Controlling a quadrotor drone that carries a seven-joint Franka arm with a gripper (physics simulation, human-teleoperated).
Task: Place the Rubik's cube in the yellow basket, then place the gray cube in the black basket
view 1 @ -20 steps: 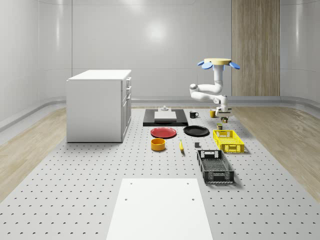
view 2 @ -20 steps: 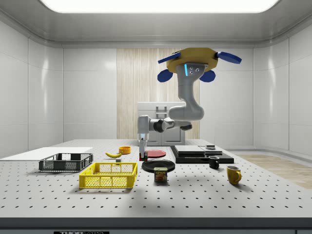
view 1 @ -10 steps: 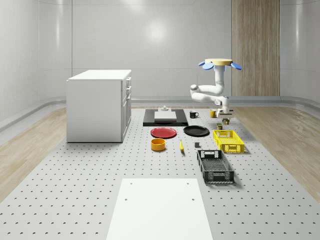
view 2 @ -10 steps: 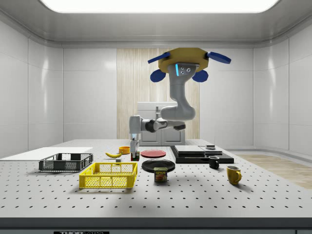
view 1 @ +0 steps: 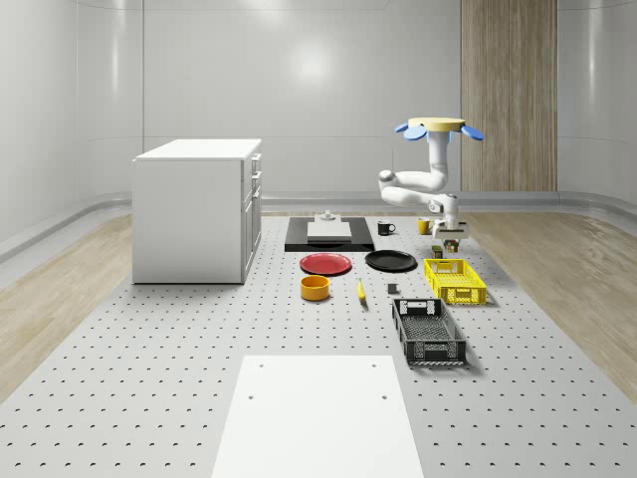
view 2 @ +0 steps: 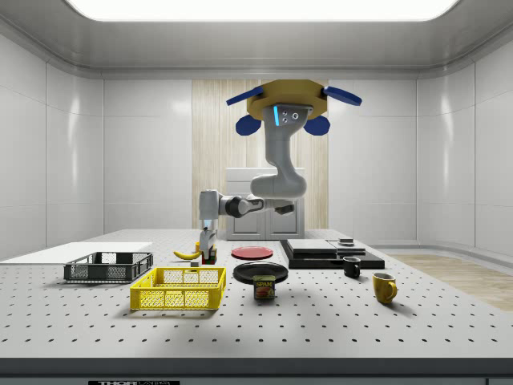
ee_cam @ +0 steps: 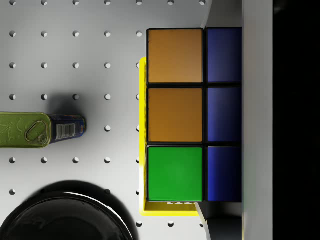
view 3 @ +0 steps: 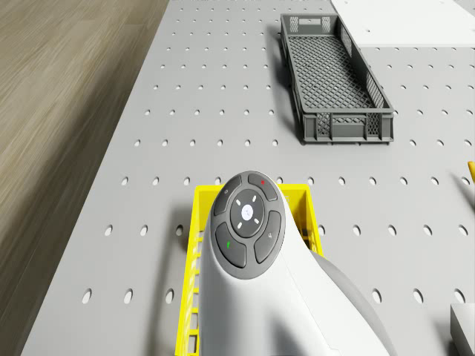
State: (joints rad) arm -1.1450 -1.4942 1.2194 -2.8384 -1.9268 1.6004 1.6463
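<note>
Your drone [view 2: 285,103] hovers over the perforated surface [view 2: 321,321] – my tool [view 2: 208,255] pinches the glossy Rubik's cube [ee_cam: 190,115] above the far end of the yellow lattice basket [view 2: 179,288]. The black mesh basket [view 1: 428,332] lies just beyond it.

Around me stand pale, glossy walls [view 1: 328,90], curved where they meet the floor. A tall panel of wood grain [view 1: 508,95] breaks the far wall. The floor at the sides is light wooden planking [view 1: 60,289]. Between lies my gray worktop [view 1: 149,368], dotted with rows of holes. A white cabinet [view 1: 194,209] with drawers stands on it. Overhead, a broad ceiling light [view 2: 260,8] glows.
</note>
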